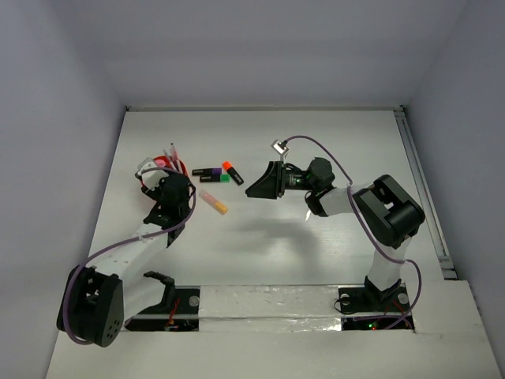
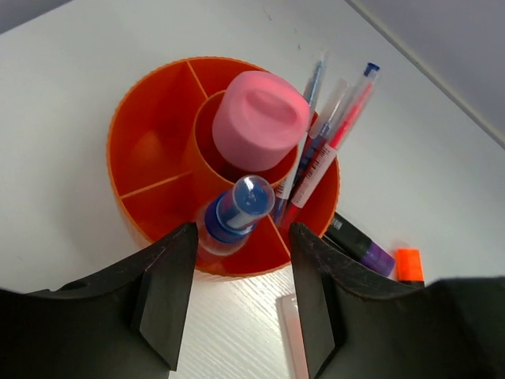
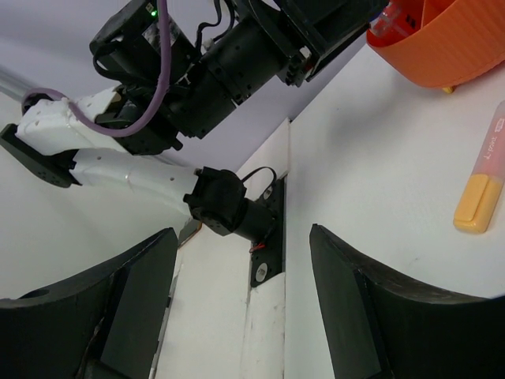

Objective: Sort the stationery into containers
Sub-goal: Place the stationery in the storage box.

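Stationery is partly sorted, roughly half of it by my reckoning. The orange holder (image 2: 150,142) sits at about 9 o'clock on the table (image 1: 331,142), directly under the left gripper (image 2: 241,253).

From the left wrist view, the holder contains:
- **Centre well:** the pink-capped bottle (image 2: 259,118), standing upright.
- **Outer section at 6 o'clock:** the blue-capped bottle (image 2: 237,212), leaning a little.
- **Outer section at 3 o'clock:** a bunch of thin pens (image 2: 331,134), tilted outward over the rim.
- **Outer sections from 9 to 12 o'clock:** bare orange floor, with nothing in them.

Four pieces lie out on the table in the top view. The purple highlighter (image 1: 207,171), green highlighter (image 1: 224,179) and orange highlighter (image 1: 232,170) are clustered near one another at 3 o'clock from the holder. The yellow marker (image 1: 214,202) lies alone at about 4 o'clock from it. I cannot find any scissors in these views.

The left gripper's jaws stand parted, one on each side of the blue-capped bottle. They do not seem to pinch it, so I judge the bottle released into its section. The right gripper (image 3: 243,237) is spread wide with nothing between its jaws. It hangs near the middle of the table, at 3 o'clock from the highlighters and well placed to take one of them.

The empty sections look roomy enough for the four remaining pieces.
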`<move>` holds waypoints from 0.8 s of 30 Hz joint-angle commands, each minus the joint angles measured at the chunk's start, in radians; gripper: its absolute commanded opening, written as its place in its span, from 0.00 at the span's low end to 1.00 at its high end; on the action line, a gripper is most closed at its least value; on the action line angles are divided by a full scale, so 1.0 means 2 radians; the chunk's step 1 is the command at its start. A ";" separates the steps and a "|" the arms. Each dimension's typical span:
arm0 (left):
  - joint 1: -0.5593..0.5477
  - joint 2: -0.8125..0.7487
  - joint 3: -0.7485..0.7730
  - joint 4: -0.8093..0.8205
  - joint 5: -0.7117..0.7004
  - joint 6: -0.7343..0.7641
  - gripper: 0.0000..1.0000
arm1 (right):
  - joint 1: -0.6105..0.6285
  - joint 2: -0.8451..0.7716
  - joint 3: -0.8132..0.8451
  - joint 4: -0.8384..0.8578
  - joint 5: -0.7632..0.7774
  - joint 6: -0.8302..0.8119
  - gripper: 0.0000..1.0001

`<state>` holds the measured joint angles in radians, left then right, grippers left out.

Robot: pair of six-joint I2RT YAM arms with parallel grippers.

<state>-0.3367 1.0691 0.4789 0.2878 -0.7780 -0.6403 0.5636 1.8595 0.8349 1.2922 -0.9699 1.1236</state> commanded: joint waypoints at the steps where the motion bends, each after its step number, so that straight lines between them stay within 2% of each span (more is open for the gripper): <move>1: -0.015 0.013 0.003 0.017 0.006 -0.011 0.46 | -0.002 -0.004 0.006 0.125 -0.007 0.000 0.74; 11: -0.025 0.091 0.051 0.029 0.026 -0.011 0.46 | -0.002 -0.015 0.001 0.114 -0.005 -0.009 0.74; 24: -0.030 0.116 0.092 0.047 0.051 0.006 0.46 | -0.002 -0.001 0.006 0.112 -0.006 -0.010 0.74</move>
<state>-0.3882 1.2976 0.6228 0.3405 -0.6926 -0.6403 0.5636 1.8591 0.8349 1.2922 -0.9730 1.1187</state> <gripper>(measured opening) 0.455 0.739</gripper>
